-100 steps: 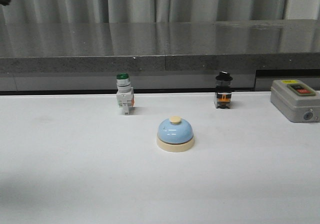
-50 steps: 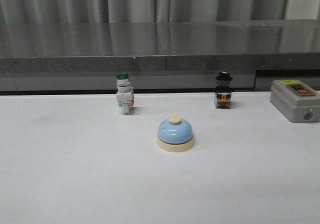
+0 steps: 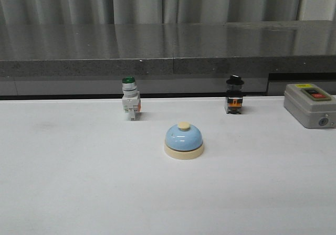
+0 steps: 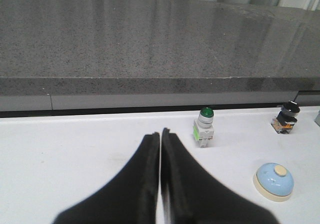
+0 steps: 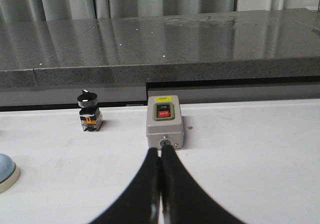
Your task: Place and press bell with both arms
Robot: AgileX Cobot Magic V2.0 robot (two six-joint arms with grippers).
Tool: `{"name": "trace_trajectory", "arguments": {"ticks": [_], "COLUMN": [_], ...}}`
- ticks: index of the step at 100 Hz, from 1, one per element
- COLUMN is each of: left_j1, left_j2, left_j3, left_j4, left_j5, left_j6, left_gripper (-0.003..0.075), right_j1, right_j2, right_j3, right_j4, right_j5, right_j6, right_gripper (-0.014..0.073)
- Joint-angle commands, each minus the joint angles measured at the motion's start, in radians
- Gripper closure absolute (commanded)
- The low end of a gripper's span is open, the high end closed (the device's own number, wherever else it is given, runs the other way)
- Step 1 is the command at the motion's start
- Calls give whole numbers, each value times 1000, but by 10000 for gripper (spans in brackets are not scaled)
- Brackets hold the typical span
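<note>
The light-blue bell [image 3: 184, 140] with a cream base and cream button stands alone near the middle of the white table. It also shows in the left wrist view [image 4: 273, 181] and only its edge shows in the right wrist view [image 5: 7, 170]. Neither arm shows in the front view. My left gripper [image 4: 160, 132] is shut and empty, held back from the table, the bell off to one side of it. My right gripper [image 5: 160, 150] is shut and empty, its tips in line with the grey switch box [image 5: 164, 121].
A green-capped white push-button switch [image 3: 130, 98] and a black-capped switch [image 3: 234, 95] stand behind the bell. The grey switch box [image 3: 310, 105] sits at the far right. A dark stone ledge [image 3: 168, 56] runs along the table's back edge.
A dark shape at the top left corner of the front view earlier has left the picture. The bell and the switches have not moved.
</note>
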Motion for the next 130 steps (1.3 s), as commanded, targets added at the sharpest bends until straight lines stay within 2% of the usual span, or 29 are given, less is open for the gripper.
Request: {"name": "trace_trajectory", "arguments": {"ticks": [1, 52, 72, 101, 130], "left_j1": [2, 2, 2, 6, 119], "left_j2": [1, 1, -23, -222, -467], "left_j3": [-27, -27, 1, 183, 402], "left_j4": [-14, -12, 96, 145, 145], "left_j5": [-75, -75, -81, -212, -229], "left_j6": [-8, -8, -8, -8, -10], "left_gripper": [741, 741, 741, 741, 741], "right_j1": [-5, -5, -5, -5, -5], "right_j2": [-19, -19, -19, -19, -19], "right_j3": [-14, -14, -14, -14, -14], "right_j4": [-3, -3, -3, -3, -3], "right_j5": [-84, -84, -84, -84, -84], "right_j6": [-5, -5, -5, -5, -5], "right_gripper": [654, 654, 654, 654, 654]}}
